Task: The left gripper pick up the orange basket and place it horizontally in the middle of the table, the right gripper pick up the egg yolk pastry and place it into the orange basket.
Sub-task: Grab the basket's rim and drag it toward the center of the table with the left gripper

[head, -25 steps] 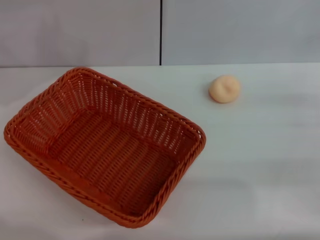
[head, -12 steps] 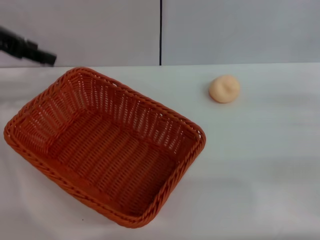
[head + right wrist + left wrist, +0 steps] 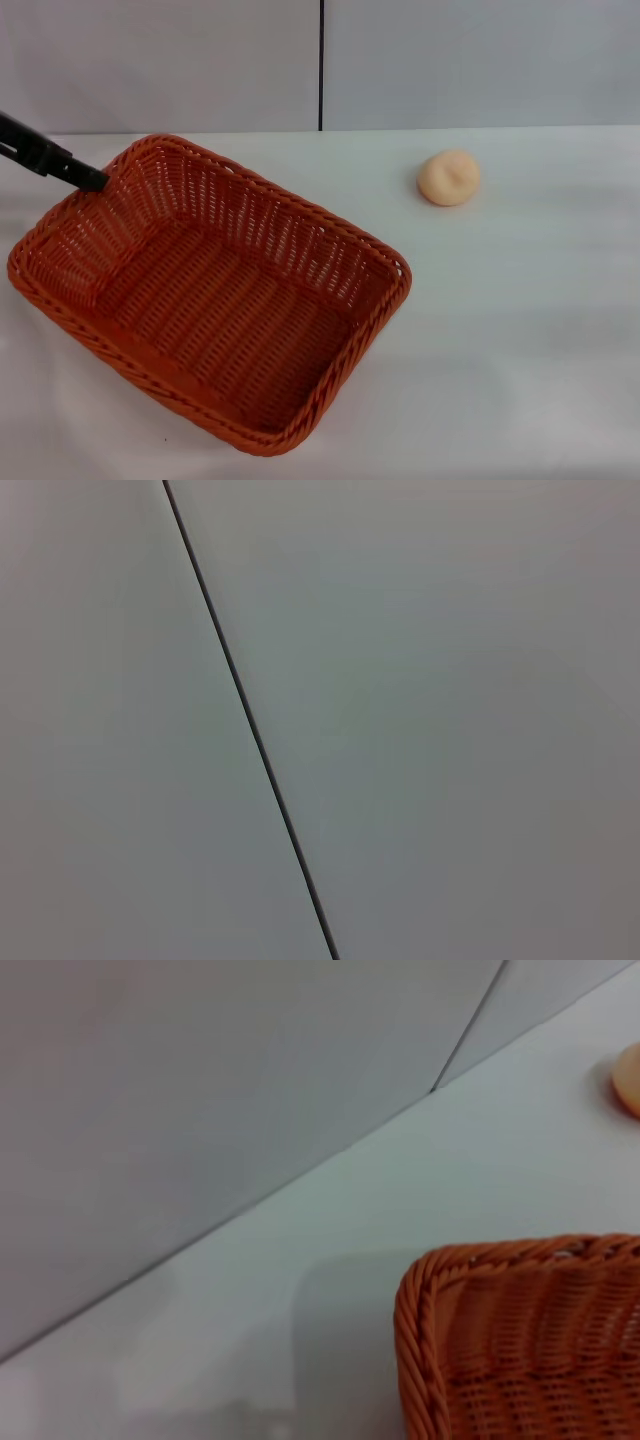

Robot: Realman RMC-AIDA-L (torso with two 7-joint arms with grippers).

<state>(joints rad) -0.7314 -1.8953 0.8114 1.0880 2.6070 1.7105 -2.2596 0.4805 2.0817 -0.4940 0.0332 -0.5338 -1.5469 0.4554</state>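
Observation:
The orange basket (image 3: 210, 290) lies slantwise on the left half of the white table (image 3: 520, 330), open side up and empty. The black tip of my left gripper (image 3: 88, 180) comes in from the left edge and hovers at the basket's far left corner, just over the braided rim. One rounded corner of the orange basket (image 3: 520, 1340) shows in the lower right of the left wrist view. The egg yolk pastry (image 3: 449, 178) sits alone on the table at the far right of centre; a sliver of the egg yolk pastry (image 3: 630, 1080) shows in the left wrist view. My right gripper is out of view.
A grey wall (image 3: 320, 60) with a dark vertical seam stands behind the table's far edge. The right wrist view shows only that wall (image 3: 400, 720) and its seam.
My left gripper came into the head view from the upper left and has dropped down and right to the basket's far left corner. Basket and pastry have not moved.

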